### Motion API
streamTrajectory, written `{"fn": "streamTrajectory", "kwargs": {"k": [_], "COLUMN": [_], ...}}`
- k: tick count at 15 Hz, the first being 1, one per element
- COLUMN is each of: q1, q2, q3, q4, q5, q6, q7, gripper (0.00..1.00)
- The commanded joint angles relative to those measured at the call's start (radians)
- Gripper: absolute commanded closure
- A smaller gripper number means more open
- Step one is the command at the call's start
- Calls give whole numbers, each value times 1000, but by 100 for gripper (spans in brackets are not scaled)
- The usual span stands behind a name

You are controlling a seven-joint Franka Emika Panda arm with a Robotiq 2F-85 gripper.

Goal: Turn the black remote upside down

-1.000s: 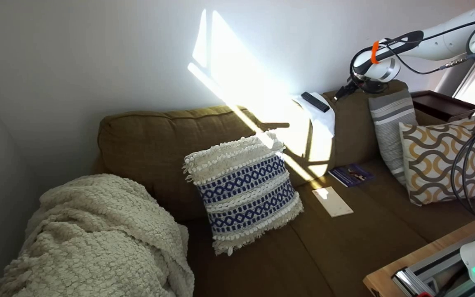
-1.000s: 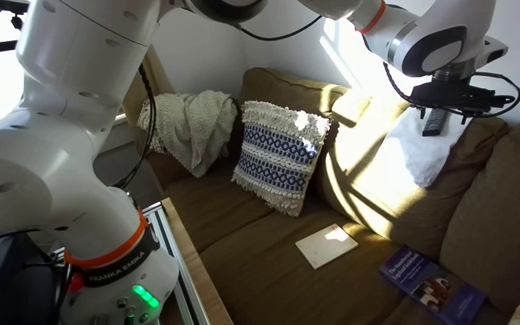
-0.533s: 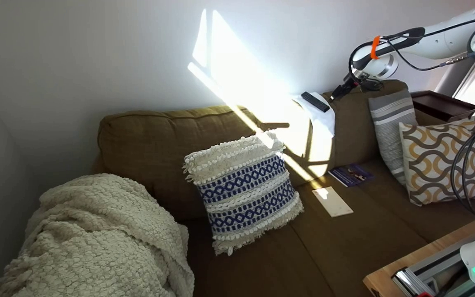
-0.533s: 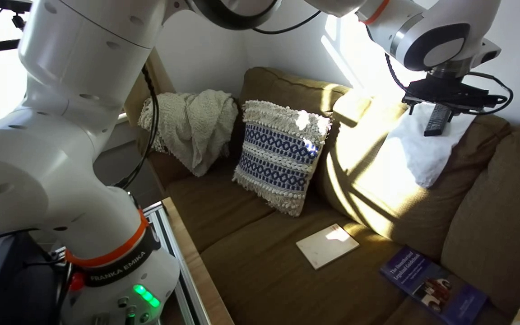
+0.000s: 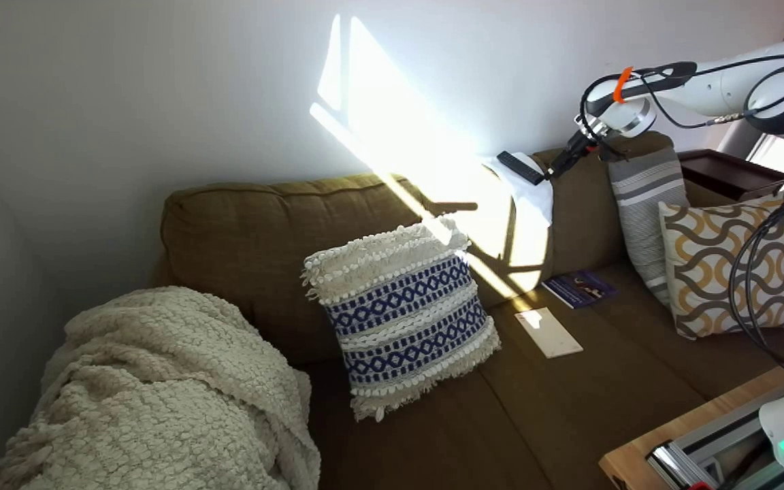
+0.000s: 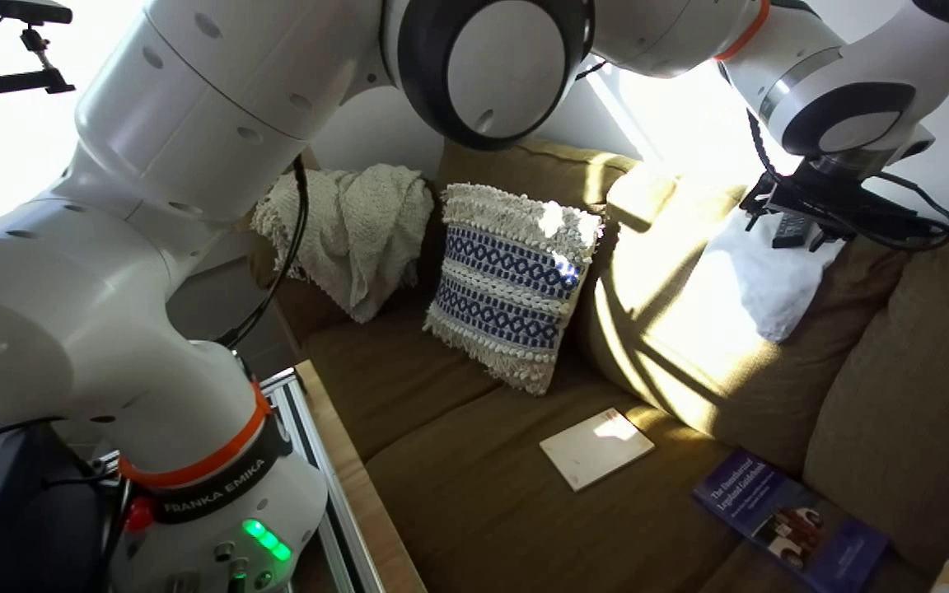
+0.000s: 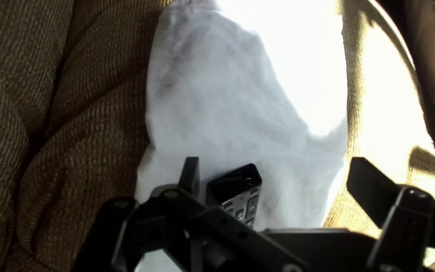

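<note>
The black remote [image 5: 520, 167] lies buttons up on a white cloth [image 5: 533, 197] over the sofa's backrest. It also shows in an exterior view [image 6: 789, 232] and in the wrist view [image 7: 236, 185], where its lower part is hidden behind the gripper's linkage. My gripper [image 7: 274, 164] is open and empty, its fingers wide apart. In the wrist view the remote's end shows between the fingers, much closer to the left one. In an exterior view the gripper [image 5: 548, 174] is tilted, its tip beside the remote's lower end. I cannot tell whether it touches.
The wall rises right behind the backrest. A blue-and-white cushion [image 5: 412, 320], a tan flat rectangle [image 5: 548, 332] and a purple book [image 5: 579, 288] are on the sofa. Striped [image 5: 649, 218] and patterned [image 5: 729, 265] cushions stand beside a dark tray [image 5: 732, 173]. Strong sunlight glares across the backrest.
My gripper first moves slightly toward the remote, then comes lower and tilts more, with its tip beside the remote's end. The arm's elbow has dropped. The remote has not moved.
</note>
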Motion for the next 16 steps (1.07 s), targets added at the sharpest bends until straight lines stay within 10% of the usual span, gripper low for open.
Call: {"fn": "streamTrajectory", "kwargs": {"k": [1,16], "q1": [-26,-94], "q2": [109,257], "q3": [23,138], "q4": [157,336], "q5": [46,166], "q6": [-79,-213], "q7": [-66,-252], "gripper": [0,11]}}
